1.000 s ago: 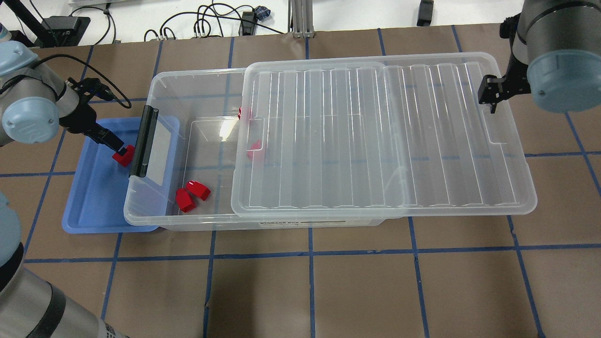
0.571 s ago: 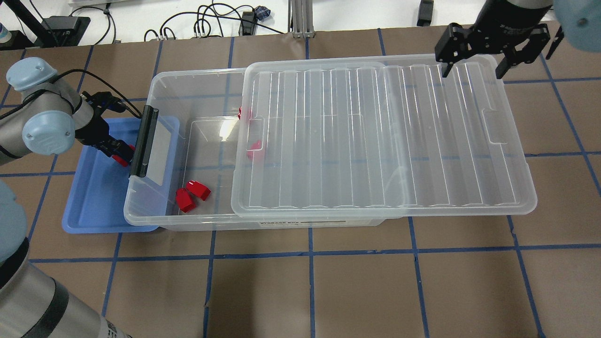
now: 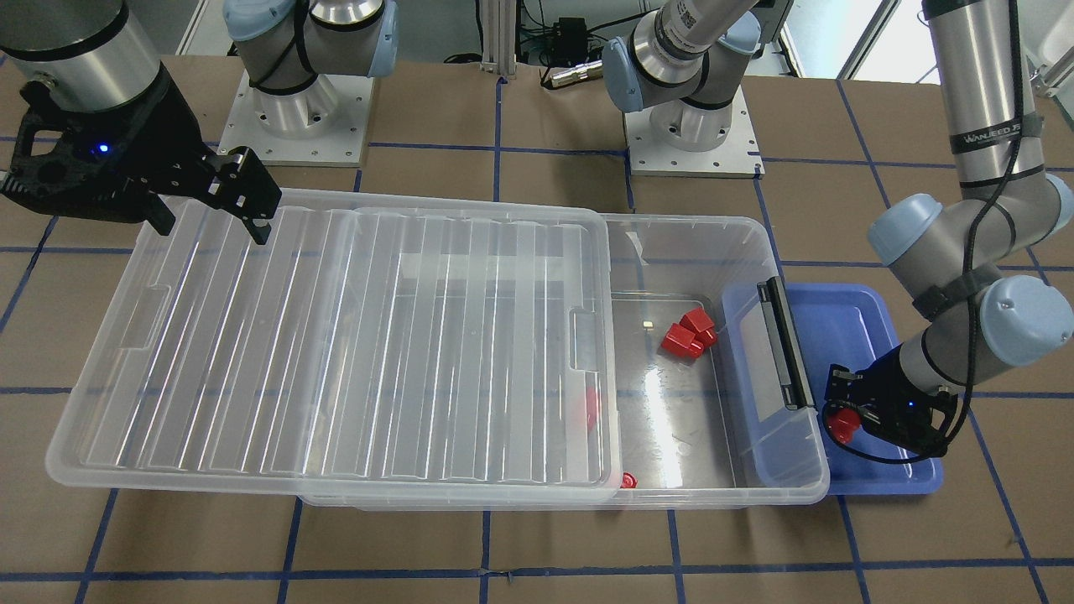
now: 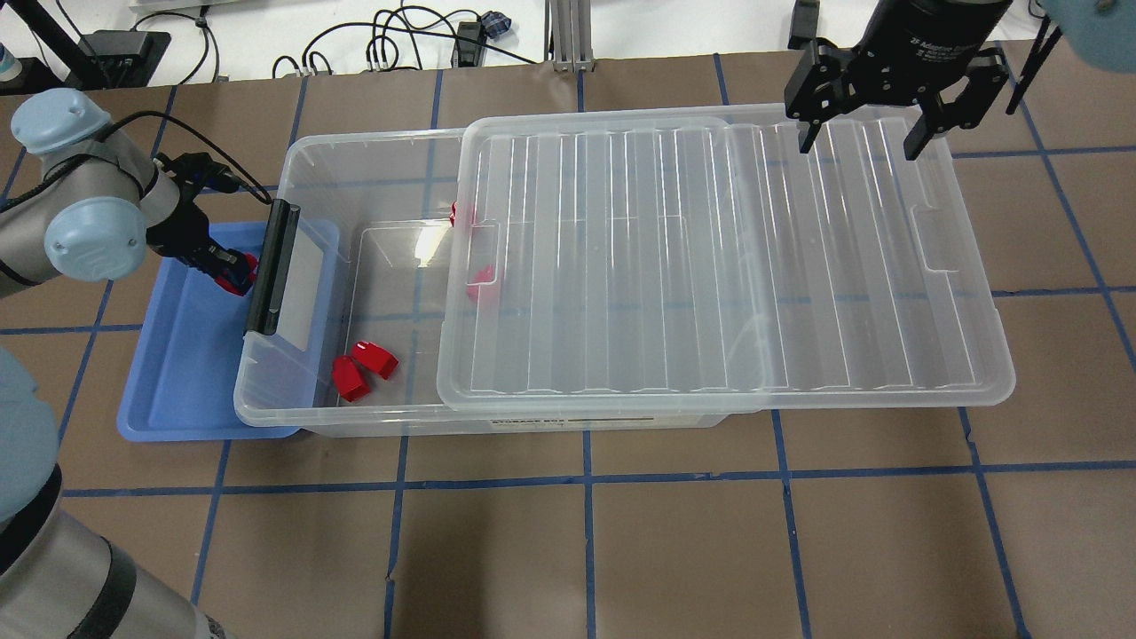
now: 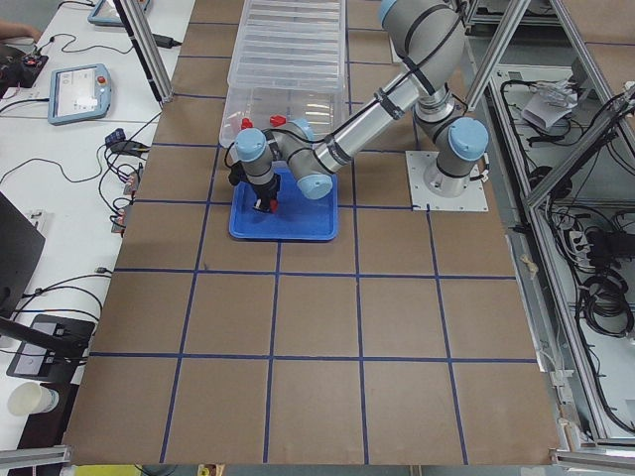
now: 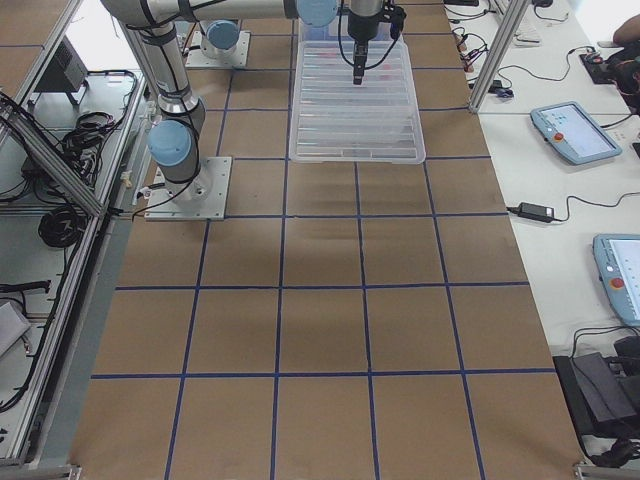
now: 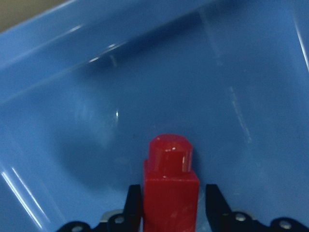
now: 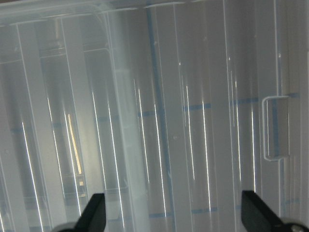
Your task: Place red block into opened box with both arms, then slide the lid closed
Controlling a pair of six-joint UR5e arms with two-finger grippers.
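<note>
The left pincer (image 3: pixel 841 419) is clamping a small red plastic block (image 3: pixel 839 432) above the shallow blue plastic tray (image 3: pixel 856 310), beside the black-latched end of the clear plastic storage box (image 3: pixel 671 231). The right pincer (image 3: pixel 210 225) is hovering, jaws spread, over a corner of the ribbed clear lid (image 3: pixel 336 352).

The left arm (image 3: pixel 977 101) and right arm (image 3: pixel 80 42) are silver-grey tubes with light blue joint caps. A black cable (image 3: pixel 1014 67) runs down the left one, past printed lettering. The black left claw (image 3: pixel 841 417) and right claw (image 3: pixel 211 225) each show a small blue light.
</note>
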